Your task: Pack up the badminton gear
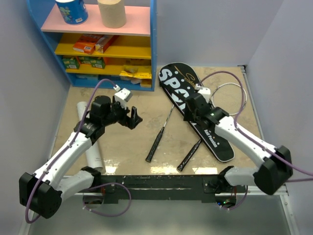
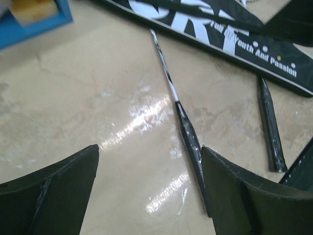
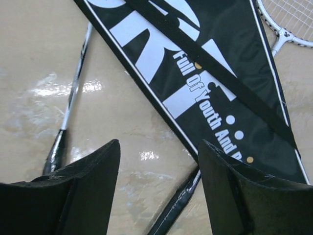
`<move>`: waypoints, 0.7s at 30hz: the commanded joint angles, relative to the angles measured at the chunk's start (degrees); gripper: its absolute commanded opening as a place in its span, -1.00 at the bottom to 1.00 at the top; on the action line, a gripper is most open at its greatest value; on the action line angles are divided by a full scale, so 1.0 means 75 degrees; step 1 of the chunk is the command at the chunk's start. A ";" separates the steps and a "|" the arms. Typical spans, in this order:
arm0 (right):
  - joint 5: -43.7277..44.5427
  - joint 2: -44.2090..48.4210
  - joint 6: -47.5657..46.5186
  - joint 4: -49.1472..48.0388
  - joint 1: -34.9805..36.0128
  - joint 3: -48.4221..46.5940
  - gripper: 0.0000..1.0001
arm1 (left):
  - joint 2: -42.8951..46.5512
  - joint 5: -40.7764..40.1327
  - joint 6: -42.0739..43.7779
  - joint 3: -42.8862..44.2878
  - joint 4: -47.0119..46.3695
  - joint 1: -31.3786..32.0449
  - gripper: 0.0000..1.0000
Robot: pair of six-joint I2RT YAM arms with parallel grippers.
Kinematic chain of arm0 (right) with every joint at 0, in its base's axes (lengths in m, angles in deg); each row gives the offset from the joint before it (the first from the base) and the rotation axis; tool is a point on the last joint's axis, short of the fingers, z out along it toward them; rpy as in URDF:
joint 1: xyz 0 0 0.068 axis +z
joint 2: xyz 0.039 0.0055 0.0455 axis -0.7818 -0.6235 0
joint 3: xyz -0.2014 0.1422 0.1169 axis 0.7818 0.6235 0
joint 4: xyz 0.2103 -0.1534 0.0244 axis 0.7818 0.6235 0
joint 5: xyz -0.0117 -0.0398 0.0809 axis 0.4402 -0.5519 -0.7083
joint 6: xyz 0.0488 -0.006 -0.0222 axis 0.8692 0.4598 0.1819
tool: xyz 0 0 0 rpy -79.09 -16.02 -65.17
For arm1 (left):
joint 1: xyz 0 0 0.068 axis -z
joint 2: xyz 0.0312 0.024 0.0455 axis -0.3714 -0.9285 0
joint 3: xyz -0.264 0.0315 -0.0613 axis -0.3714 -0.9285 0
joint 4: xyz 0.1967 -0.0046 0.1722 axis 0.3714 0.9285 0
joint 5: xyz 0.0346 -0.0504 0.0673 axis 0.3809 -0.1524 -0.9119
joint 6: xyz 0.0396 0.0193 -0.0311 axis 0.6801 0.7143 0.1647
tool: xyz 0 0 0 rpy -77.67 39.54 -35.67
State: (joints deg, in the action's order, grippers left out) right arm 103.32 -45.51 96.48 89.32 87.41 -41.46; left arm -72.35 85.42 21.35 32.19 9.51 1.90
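Observation:
The black bag (image 1: 181, 90) lettered SPORT lies slantwise at the centre right. One racket's shaft and black handle (image 1: 155, 143) stick out from under the bag's left edge. A second black handle (image 1: 190, 155) pokes out lower down. A white racket head (image 1: 234, 98) shows at the bag's right side. The long white tube (image 1: 93, 152) lies at the left, partly under my left arm. My left gripper (image 1: 134, 118) (image 2: 150, 152) hangs open over bare table, with the first handle (image 2: 190, 142) beside its right finger. My right gripper (image 1: 189, 104) (image 3: 159, 144) is open above the bag's (image 3: 205, 73) lower edge, holding nothing.
A blue shelf unit (image 1: 152, 44) stands at the back left with small coloured boxes (image 1: 88, 46) on its shelves and a blue can and a paper roll (image 1: 111, 12) on top. Walls close in the table on the left, right and back. The arms' base rail (image 1: 161, 186) runs along the near edge.

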 commanded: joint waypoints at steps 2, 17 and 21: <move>0.0546 -0.1522 -0.0937 -0.0128 0.0042 -0.0629 0.33 | 0.0682 0.0689 -0.0457 -0.0875 -0.0691 0.0050 0.78; 0.2102 -0.3868 -0.1384 -0.0328 0.0252 -0.0840 0.26 | 0.1210 0.1099 -0.0774 -0.1508 -0.1055 0.0062 0.78; 0.2875 -0.4607 -0.0928 0.0175 0.0883 -0.1203 0.27 | 0.1363 0.1005 -0.0738 -0.1544 -0.1008 0.0097 0.78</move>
State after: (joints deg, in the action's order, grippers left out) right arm 116.30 -76.41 86.43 88.45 89.56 -46.62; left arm -63.94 91.93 16.41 20.91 4.58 2.12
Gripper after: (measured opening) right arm 0.633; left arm 0.891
